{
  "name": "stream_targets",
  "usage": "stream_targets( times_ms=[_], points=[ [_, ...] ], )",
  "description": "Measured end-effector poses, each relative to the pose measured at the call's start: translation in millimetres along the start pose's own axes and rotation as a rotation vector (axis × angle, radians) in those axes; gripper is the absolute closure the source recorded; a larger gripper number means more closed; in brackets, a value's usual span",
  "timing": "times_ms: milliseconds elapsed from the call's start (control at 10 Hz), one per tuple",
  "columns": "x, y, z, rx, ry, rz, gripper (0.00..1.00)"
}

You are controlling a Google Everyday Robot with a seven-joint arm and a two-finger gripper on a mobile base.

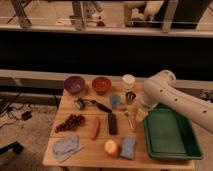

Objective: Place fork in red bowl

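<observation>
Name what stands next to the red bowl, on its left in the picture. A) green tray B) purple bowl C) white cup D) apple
B: the purple bowl sits beside the red bowl on that side; the end effector hangs at the green tray's left rim, right of the fork.

No word, label, brand, number or sign is showing readably anywhere, neither on the worktop (93,151) nor on the things lying on it. The pincer (141,114) is hanging with its fingers apart at the left rim of the green tray (172,157), just beside the fork (128,119).
</observation>
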Motion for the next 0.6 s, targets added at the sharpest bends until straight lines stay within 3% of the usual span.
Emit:
stream_targets(
  times_ms=[300, 600],
  points=[
    [-29, 13, 11, -0.022, -0.016, 0.059, 0.2],
    [-46, 23, 21, -0.042, -0.023, 0.068, 0.2]
  ],
)
